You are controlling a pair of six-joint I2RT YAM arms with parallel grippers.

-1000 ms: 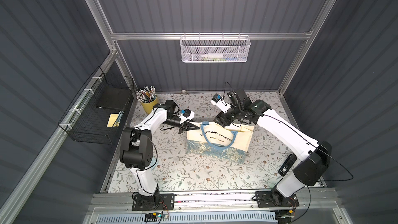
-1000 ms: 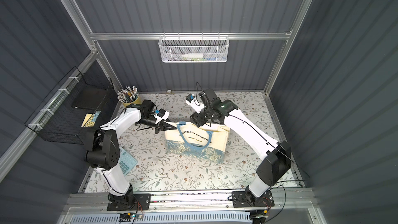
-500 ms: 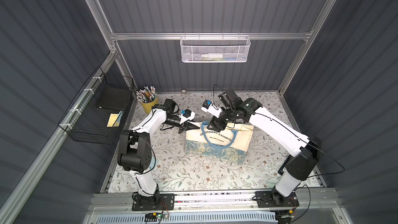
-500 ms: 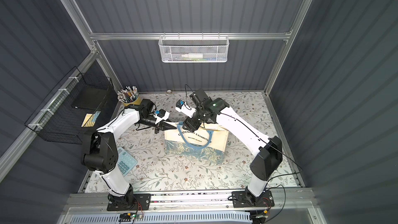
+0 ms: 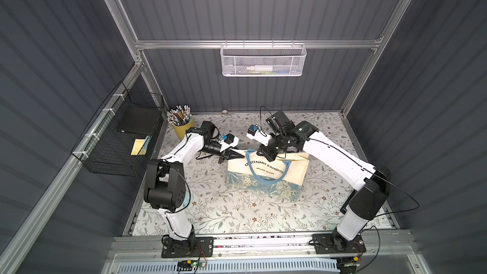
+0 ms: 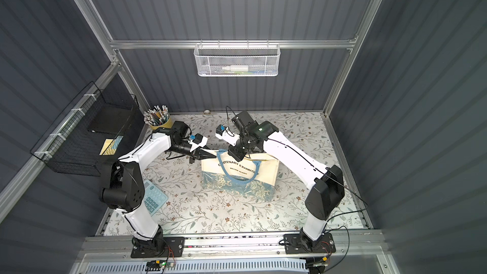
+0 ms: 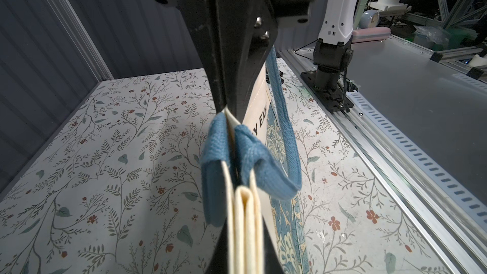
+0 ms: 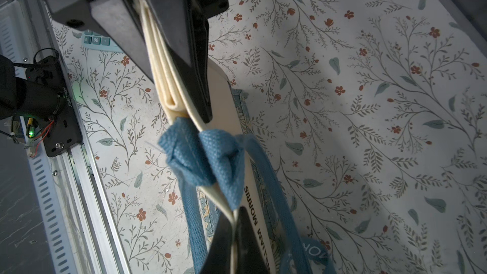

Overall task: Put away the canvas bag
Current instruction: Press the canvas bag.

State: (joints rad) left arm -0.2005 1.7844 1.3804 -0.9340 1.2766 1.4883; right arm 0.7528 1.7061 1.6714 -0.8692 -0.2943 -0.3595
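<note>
In both top views the left gripper and right gripper clamp the canvas bag by its top hem, apparently so it stands upright for lifting.

The canvas bag is matt cream cloth of fine, even weave, and its handles are blue webbing, coarser and ribbed. The left pincer and right pincer look like matt black plastic, the right one with small bright metal screws. The surface bears a matt floral-printed covering, edged by a dull silver metal rail, and the wall basket is white metal mesh.
</note>
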